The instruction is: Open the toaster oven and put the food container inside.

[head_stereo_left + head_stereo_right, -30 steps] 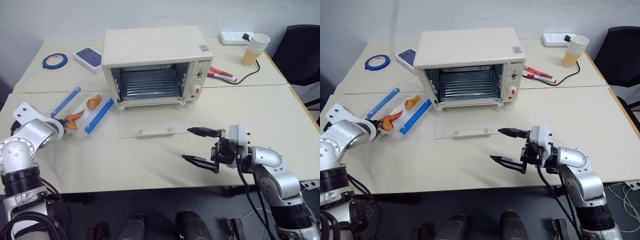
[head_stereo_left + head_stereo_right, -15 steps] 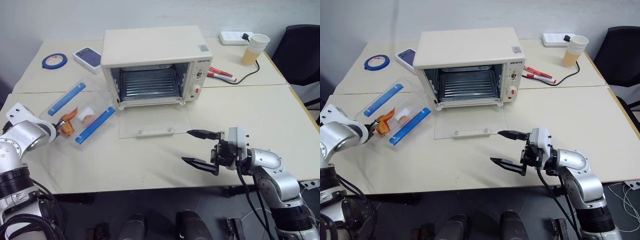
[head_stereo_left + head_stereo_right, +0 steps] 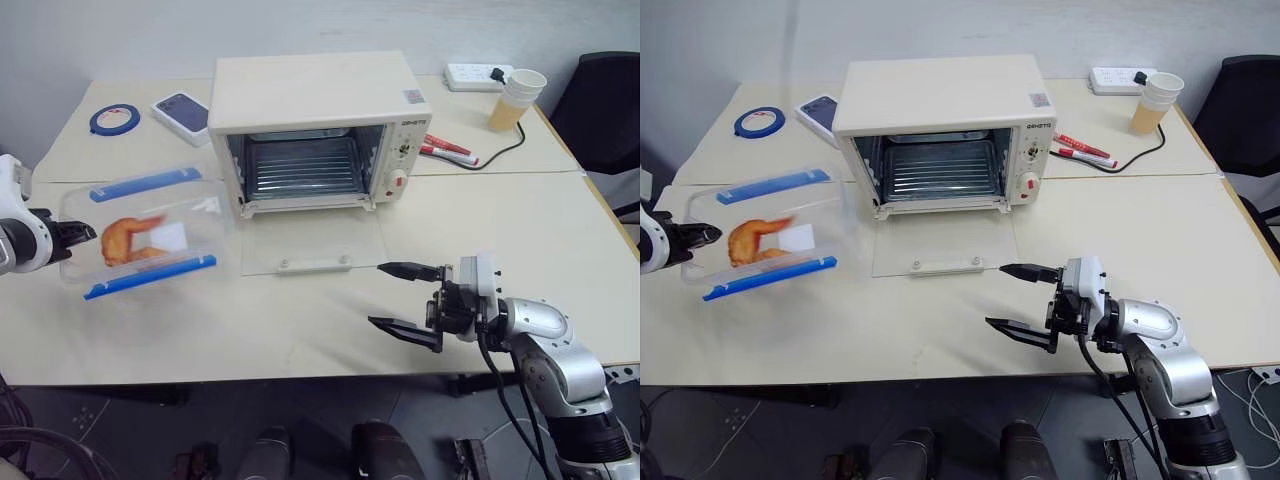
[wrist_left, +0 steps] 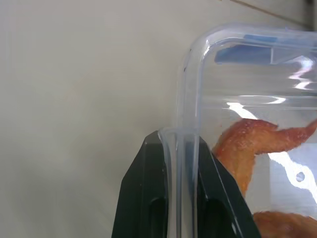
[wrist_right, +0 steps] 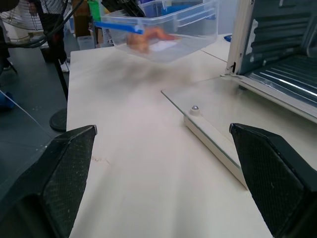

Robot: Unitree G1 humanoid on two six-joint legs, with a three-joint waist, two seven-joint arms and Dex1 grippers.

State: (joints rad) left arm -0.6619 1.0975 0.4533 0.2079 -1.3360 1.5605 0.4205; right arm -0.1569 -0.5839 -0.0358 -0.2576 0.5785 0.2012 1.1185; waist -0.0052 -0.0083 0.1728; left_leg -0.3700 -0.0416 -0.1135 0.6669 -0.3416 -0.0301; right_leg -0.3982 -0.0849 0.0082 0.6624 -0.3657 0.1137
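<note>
The left end effector (image 3: 62, 236) pinches the food container's (image 3: 140, 233) rim, seemingly lifted off the worktop (image 3: 300, 320); the right end effector (image 3: 405, 298) gapes wide beside the toaster oven's (image 3: 318, 130) lowered door.

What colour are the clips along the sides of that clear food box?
Blue; the food container's two side clips show best in the left eye view.
</note>
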